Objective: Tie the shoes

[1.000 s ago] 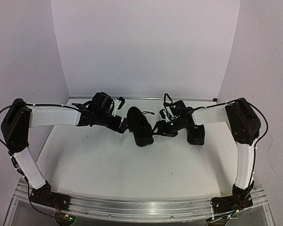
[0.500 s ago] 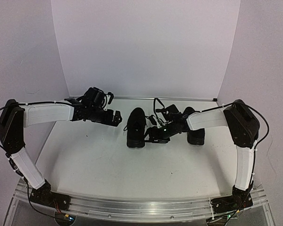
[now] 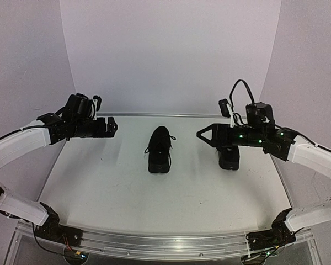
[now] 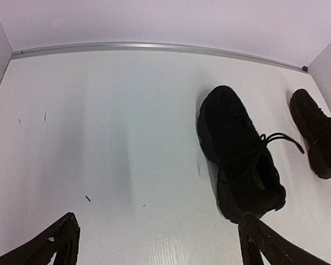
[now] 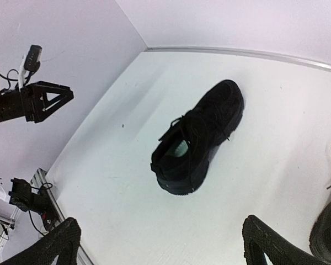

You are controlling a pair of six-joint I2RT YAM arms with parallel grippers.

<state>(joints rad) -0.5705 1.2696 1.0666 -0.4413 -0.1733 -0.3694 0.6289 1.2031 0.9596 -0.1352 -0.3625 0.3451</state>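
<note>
Two black lace-up shoes stand on the white table. The middle shoe [image 3: 159,149] [image 4: 237,154] [image 5: 198,138] points its toe to the back, shows a pale green insole, and its laces hang loose over the sides. The second shoe [image 3: 228,158] [image 4: 317,132] [image 5: 328,226] sits to its right, partly hidden under my right arm. My left gripper [image 3: 111,127] [image 4: 158,232] hovers open, well left of the middle shoe. My right gripper [image 3: 201,134] [image 5: 163,232] hovers open, to the right of that shoe and above the table. Neither holds anything.
White walls close the table at the back and both sides. An aluminium rail [image 3: 165,243] with the arm bases runs along the near edge. A metal strip [image 4: 154,48] marks the back edge. In the right wrist view the left gripper [image 5: 47,102] shows at the far left.
Both arms have pulled back from the middle shoe, outward and upward. The right gripper has opened wide. The middle shoe was shifted and now stands alone.
</note>
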